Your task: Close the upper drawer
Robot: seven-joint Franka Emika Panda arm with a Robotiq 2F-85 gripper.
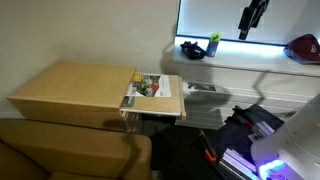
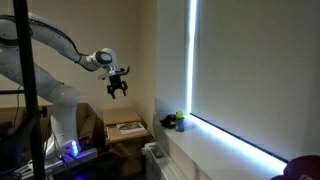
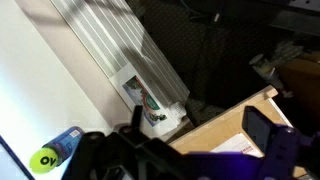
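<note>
The upper drawer (image 1: 155, 90) of the light tan wooden cabinet (image 1: 70, 88) stands pulled out, with green and red clutter inside. It also shows in the exterior view from farther off (image 2: 128, 127). My gripper (image 1: 254, 16) hangs high in the air, well above and away from the drawer, over the white ledge. In an exterior view it is in mid-air by the wall (image 2: 118, 86). Its fingers are spread and hold nothing. In the wrist view the gripper (image 3: 198, 140) frames the tan cabinet far below, where a whitish-red patch of the drawer (image 3: 240, 143) shows.
A long white ledge (image 1: 250, 62) under the bright window carries a dark object (image 1: 190, 49), a green-yellow bottle (image 1: 213, 45) and a red thing (image 1: 304, 48). A brown sofa (image 1: 70, 150) sits in front of the cabinet. A white radiator (image 3: 120, 50) lines the wall.
</note>
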